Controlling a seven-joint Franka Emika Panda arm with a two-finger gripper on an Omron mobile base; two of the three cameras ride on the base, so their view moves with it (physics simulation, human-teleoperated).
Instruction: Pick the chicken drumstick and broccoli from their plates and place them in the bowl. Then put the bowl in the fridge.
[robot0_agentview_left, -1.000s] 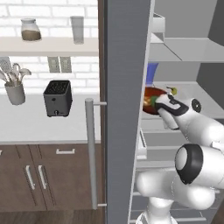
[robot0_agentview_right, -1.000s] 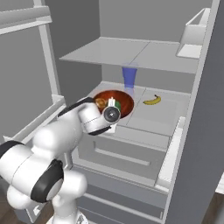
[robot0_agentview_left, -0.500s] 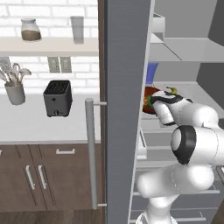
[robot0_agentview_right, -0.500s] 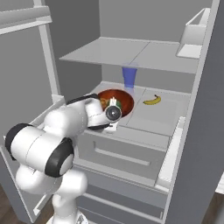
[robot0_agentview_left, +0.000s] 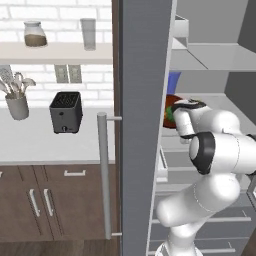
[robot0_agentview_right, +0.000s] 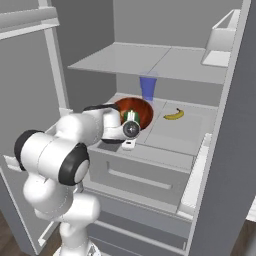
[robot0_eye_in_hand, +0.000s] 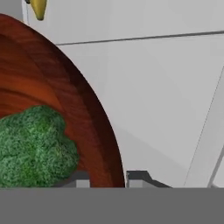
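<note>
One bowl (robot0_agentview_right: 134, 111), rim pinched between my fingers (robot0_eye_in_hand: 107, 178), rests on the fridge (robot0_agentview_right: 175, 135) shelf.
I grip the near edge to reach in; the broccoli (robot0_eye_in_hand: 33, 146) lies inside just left of the fingers, a banana (robot0_agentview_right: 173, 115) beyond.

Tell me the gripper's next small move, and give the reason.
Probably open the gripper and let go of the bowl. Its fingertips pinch the rim, and the bowl, with the broccoli inside, appears to rest on the fridge shelf near the banana. Whether it is fully set down is hard to tell.
</note>
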